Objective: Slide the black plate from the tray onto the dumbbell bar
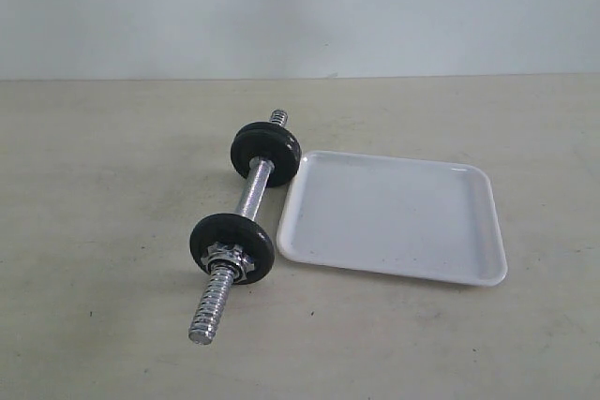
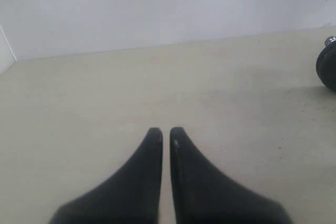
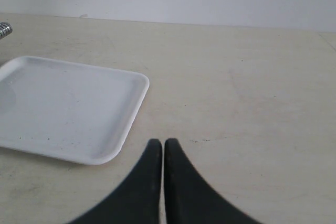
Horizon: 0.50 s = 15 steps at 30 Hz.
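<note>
Left wrist view shows the left hand (image 2: 165, 132) clenched over the counter (image 2: 79, 103); right hand (image 3: 163, 143) likewise clenched; chrome dumbbell bar (image 1: 253, 189) lies just beside the white tray (image 1: 394, 217).

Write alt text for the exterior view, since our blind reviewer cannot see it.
A chrome dumbbell bar with a black disc near each end lies on a beige table, left of a white tray with nothing in it. No robot arm is in view.

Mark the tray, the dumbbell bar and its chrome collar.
tray (image 1: 394, 217), exterior view, bare floor inside the rim.
dumbbell bar (image 1: 254, 188), exterior view, smooth middle shaft.
chrome collar (image 1: 232, 259), exterior view, its toothed face.
</note>
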Available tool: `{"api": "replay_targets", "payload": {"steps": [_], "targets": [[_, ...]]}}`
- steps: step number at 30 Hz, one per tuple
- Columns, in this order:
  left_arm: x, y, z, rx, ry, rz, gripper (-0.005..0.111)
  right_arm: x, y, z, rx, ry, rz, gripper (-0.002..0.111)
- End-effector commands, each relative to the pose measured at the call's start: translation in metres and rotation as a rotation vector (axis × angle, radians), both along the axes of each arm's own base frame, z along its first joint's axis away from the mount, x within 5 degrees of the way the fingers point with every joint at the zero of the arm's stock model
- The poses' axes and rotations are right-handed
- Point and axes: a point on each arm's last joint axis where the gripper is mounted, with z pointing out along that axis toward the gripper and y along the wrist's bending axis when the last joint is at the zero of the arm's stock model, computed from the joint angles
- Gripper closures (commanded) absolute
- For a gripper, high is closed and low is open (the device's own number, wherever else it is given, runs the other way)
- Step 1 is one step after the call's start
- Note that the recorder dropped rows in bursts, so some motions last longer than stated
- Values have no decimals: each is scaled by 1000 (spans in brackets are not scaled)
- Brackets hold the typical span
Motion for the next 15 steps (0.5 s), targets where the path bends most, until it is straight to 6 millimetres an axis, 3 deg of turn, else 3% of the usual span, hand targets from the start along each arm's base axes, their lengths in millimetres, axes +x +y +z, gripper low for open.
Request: {"api": "replay_targets", "payload": {"steps": [1,15], "targets": [[0,0,0,-6,-5,-5,102,0,0,1,-4,-11,1,109],[0,-3,0,-6,-4,-54,102,0,0,1,-4,-11,1,109]]}}
